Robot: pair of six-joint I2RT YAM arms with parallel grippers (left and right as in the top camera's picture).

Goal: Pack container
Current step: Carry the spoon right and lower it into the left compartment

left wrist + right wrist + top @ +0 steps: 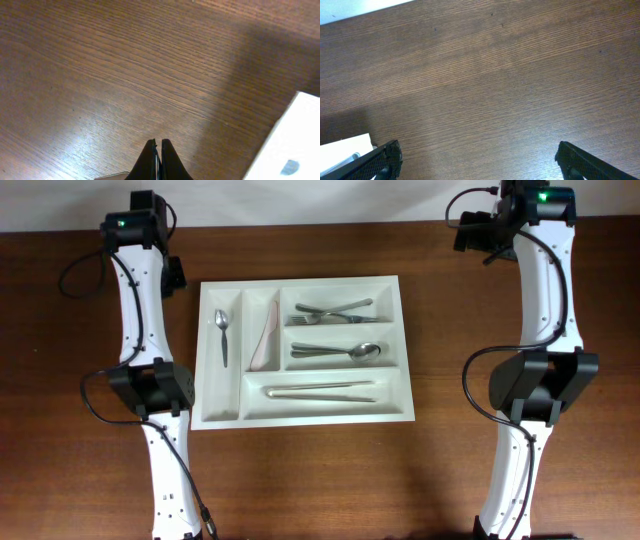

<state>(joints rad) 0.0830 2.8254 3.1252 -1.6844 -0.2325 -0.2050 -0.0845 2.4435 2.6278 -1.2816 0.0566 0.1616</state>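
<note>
Large white rectangular plastic cutlery tray (221, 395) centred on dark brown wooden table (440, 480), between the arms, metal cutlery (335, 352) inside. Left gripper (158, 143) fingers pressed together, empty; right gripper (477, 150) fingers spread wide, empty

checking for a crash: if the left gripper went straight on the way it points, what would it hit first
Likely the wooden table; the cutlery tray sits off its line.
</note>
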